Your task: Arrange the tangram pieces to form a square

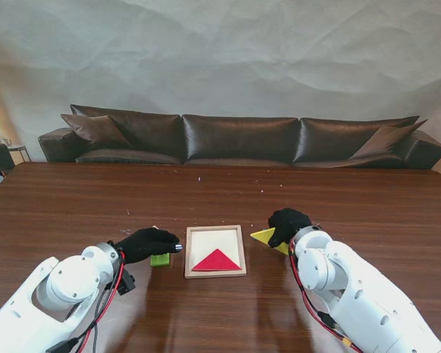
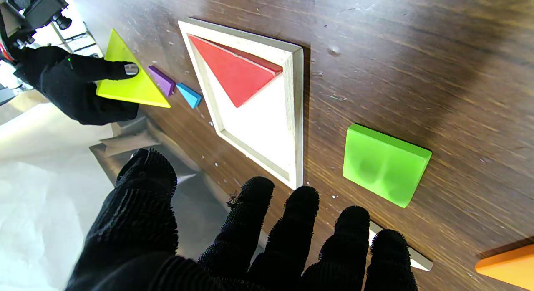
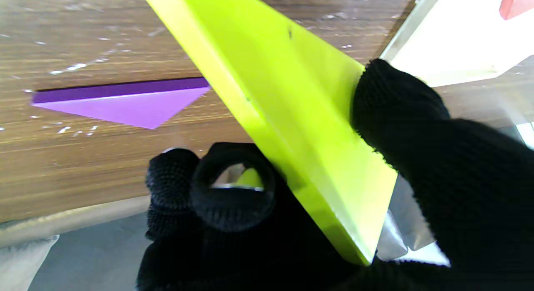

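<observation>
The right robot hand [image 1: 287, 224] pinches a yellow triangle [image 1: 265, 236] lifted off the bench [image 1: 81, 198], just right of the wooden tray [image 1: 215, 273] holding a red triangle [image 1: 216, 261]. The left robot hand [image 1: 148, 242] hovers spread and empty, with a green square [image 1: 160, 259] beside its fingers.

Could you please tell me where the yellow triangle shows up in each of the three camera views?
Stand view: the yellow triangle sits right of the wooden tray, gripped by the right robot hand.
Left wrist view: the triangle is held off the table by the right robot hand, beside the purple piece.
Right wrist view: it fills the centre, pinched between fingers.
Shared landmark: the wooden tray, visible in all three.
</observation>
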`<state>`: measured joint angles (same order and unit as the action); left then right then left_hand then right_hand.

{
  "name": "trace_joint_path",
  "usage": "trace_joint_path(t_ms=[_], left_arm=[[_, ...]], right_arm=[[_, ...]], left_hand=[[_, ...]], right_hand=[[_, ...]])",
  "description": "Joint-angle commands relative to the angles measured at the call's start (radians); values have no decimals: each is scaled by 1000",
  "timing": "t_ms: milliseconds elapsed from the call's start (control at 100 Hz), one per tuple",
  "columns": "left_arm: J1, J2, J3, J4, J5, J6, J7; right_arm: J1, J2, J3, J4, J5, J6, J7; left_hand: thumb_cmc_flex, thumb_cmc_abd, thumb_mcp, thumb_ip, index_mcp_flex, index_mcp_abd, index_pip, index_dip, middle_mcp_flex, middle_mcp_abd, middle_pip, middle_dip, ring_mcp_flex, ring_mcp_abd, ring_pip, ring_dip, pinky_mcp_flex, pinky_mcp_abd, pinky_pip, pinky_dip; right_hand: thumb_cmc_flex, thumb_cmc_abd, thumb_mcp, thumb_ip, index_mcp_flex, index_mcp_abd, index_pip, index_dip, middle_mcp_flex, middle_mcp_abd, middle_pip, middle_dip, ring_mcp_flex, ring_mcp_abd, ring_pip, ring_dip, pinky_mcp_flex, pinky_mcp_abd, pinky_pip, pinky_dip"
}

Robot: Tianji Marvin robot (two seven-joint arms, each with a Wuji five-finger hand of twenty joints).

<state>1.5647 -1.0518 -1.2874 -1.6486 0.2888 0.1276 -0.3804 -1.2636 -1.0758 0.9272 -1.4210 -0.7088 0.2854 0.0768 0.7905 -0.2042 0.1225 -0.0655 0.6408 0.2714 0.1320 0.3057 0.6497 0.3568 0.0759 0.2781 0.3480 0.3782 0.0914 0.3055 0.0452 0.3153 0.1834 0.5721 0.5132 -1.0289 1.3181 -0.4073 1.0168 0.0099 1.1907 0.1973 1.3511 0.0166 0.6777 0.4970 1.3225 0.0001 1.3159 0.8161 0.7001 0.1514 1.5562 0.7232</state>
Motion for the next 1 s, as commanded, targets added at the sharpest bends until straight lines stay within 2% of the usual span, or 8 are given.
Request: trace_joint_path(t_ms=[0,160,280,460,740,820,990], left_arm=[[2,-1,-3,0,-4,2,-21],[3,0,-4,-2,0,4,-24],[3,0,-5,-1,6,1,-24],[4,0,-7,-1,6,-2,-23],[4,0,-8,0,7,-3,-21],[4,0,-7,0,7,-2,-22],[3,0,-6,1,5,-1,-24]], right_arm=[[19,-32,-24,-20,17,16,9],[83,-59,-122,6,75,98,-14],[127,-81,-183,40,107,137,-37],[172,-102,-249,62,134,191,-44],[218,-117,-313,78,165,260,-19],[230,-120,-329,83,175,280,-8],[256,-125,-363,99,181,296,8]], left_hand=[[6,47,14,28,25,3,4,6,18,8,3,2,11,13,12,15,-5,-17,-11,9],[6,47,14,28,26,2,4,6,19,9,4,2,12,14,12,15,-5,-17,-11,9],[4,48,14,28,25,2,4,6,18,8,3,2,11,12,11,15,-5,-18,-11,9],[6,46,15,28,25,3,4,6,19,12,3,2,11,14,11,15,-5,-17,-11,9],[2,48,15,28,24,0,3,6,19,7,4,2,13,11,12,15,-5,-19,-11,9],[4,47,16,28,24,2,3,6,18,9,3,2,12,12,11,15,-5,-18,-11,9],[4,47,16,28,25,2,4,6,20,8,4,3,13,12,12,15,-5,-18,-11,9]], right_hand=[[12,33,14,14,45,112,19,38,105,129,37,14,1,-138,17,3,422,11,61,23],[-41,90,16,27,78,120,-6,54,108,132,55,23,1,-131,40,11,426,24,81,29],[-48,64,32,37,102,126,-13,84,109,131,96,37,1,-140,77,24,435,17,121,41],[-55,25,53,43,126,124,-1,89,110,130,153,52,1,-143,132,45,445,11,170,54],[-66,-18,77,44,154,121,14,87,110,123,210,70,0,-147,192,67,455,7,219,62],[-96,26,64,65,181,120,5,96,108,124,239,78,0,-149,211,74,458,1,239,63],[-95,32,59,70,184,115,-1,111,108,121,247,77,0,-159,223,79,460,-8,250,61]])
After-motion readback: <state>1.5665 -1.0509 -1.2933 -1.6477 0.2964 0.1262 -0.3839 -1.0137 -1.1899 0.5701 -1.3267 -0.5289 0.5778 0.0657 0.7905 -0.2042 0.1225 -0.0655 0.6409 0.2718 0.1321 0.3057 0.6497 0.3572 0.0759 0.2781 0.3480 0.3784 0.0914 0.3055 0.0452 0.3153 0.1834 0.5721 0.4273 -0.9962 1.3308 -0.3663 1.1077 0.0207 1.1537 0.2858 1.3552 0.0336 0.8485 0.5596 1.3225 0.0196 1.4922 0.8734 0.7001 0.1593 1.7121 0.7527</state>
